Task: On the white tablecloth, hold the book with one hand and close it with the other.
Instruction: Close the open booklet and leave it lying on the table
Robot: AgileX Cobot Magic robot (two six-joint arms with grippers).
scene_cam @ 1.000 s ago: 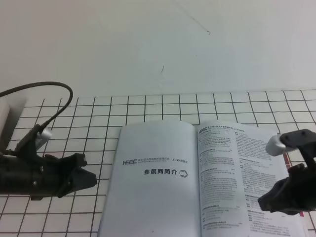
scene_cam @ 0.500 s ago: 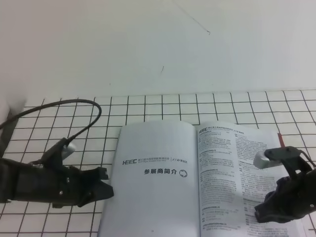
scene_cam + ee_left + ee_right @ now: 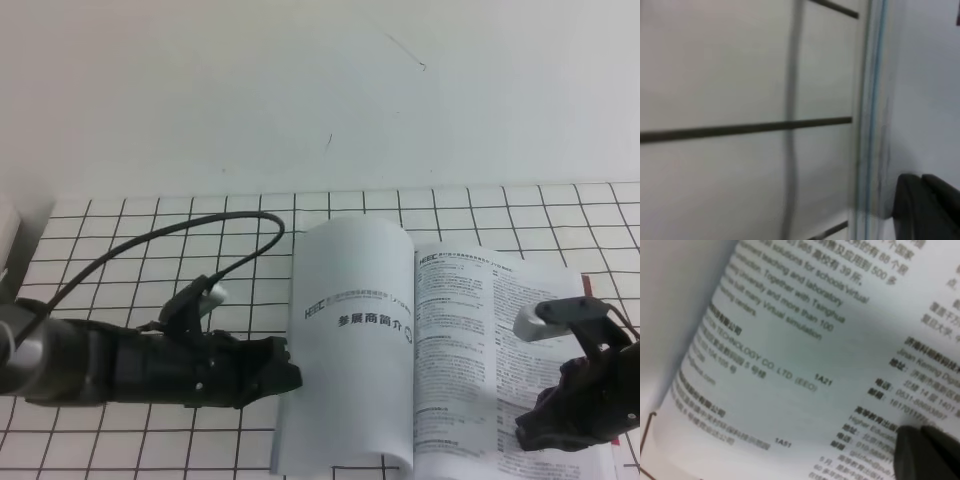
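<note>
The book [image 3: 440, 350] lies open on the white tablecloth [image 3: 150, 240] covering the counter. The right claw [image 3: 545, 425] presses on the book's right page, seemingly pinning it; whether its jaws are parted I cannot tell. The left claw [image 3: 285, 375], under the book's left leaf, lifts it to fold over; its jaw state is unclear.

White grid-lined tablecloth [image 3: 150, 235] under the half-open book [image 3: 470, 350].
</note>
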